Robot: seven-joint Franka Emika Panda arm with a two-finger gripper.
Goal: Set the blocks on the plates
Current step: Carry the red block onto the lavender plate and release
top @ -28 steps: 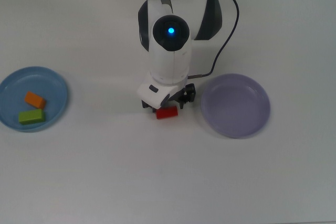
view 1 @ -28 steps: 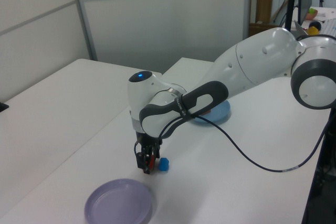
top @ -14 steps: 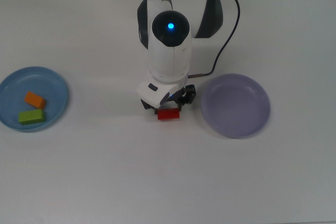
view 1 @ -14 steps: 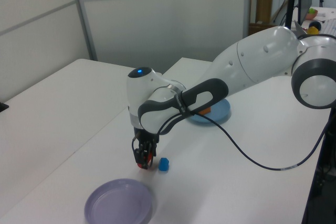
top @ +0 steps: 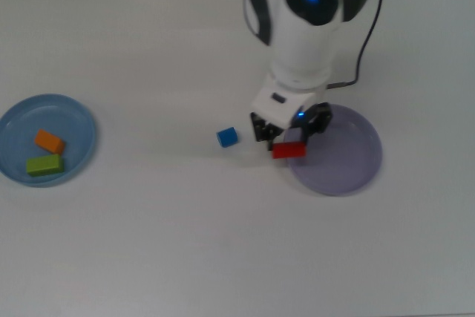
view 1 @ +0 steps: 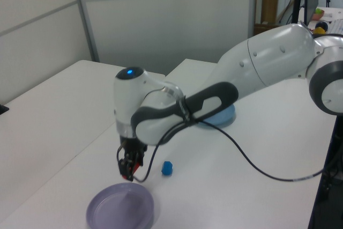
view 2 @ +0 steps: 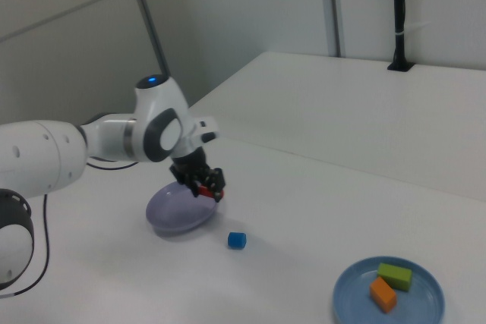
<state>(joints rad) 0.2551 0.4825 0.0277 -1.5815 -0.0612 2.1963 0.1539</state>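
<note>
My gripper (top: 289,142) (view 1: 128,174) (view 2: 206,187) is shut on the red block (top: 288,151) (view 2: 205,190), held in the air over the left rim of the lavender plate (top: 341,155) (view 1: 120,208) (view 2: 176,210) in the top view. The blue cube (top: 227,136) (view 1: 167,168) (view 2: 237,240) lies on the table to the top view's left of the gripper. On the light blue plate (top: 70,120) (view 2: 361,305) at the top view's far left lie the orange block (top: 49,140) (view 2: 383,294) and the green block (top: 44,165) (view 2: 396,275).
The white arm (top: 304,20) (view 1: 257,73) reaches in from the top view's upper edge, trailing a black cable (top: 367,42) (view 1: 252,159). A black pole (view 2: 399,13) stands at the far table edge in the right view.
The gripper has lifted the red block and carried it to the top view's right, up to the lavender plate's rim. The blue cube, hidden under the arm before, now shows.
</note>
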